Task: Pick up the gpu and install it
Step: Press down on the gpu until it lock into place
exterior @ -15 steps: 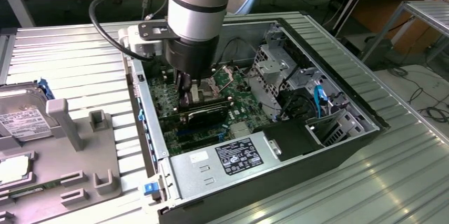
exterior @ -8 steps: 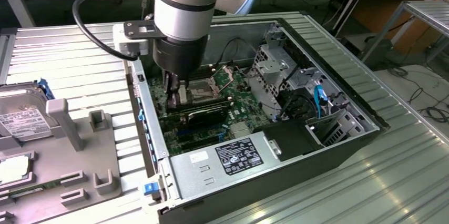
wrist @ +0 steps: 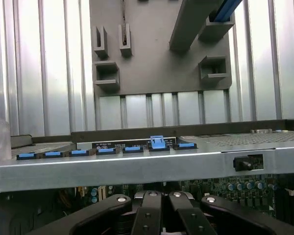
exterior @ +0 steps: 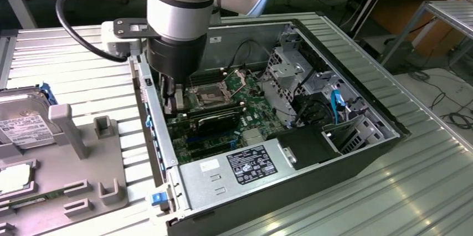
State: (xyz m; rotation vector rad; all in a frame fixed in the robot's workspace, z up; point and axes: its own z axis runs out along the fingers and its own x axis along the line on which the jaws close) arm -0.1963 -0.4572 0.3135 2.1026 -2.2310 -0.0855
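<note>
On the ribbed metal bench (exterior: pixel 414 191), the gpu (exterior: pixel 210 118) is being pressed toward its motherboard slot inside the open computer case (exterior: pixel 355 153) by the gripper (wrist: pixel 160 205), fingers closed together, seemingly for seating.

Green motherboard (exterior: pixel 244 89) in a black-edged silver case (exterior: pixel 221 178) — blue clips (wrist: pixel 105 152), grey ridged table (exterior: pixel 81 64), dark-grey fixture plate (wrist: pixel 157 58).

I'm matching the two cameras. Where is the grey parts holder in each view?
Exterior view: the grey parts holder lies at the exterior view's left of the computer case.
Wrist view: the grey parts holder lies beyond the case's metal wall.
Shared landmark: the case's metal wall, the side nearest the holder.
</note>
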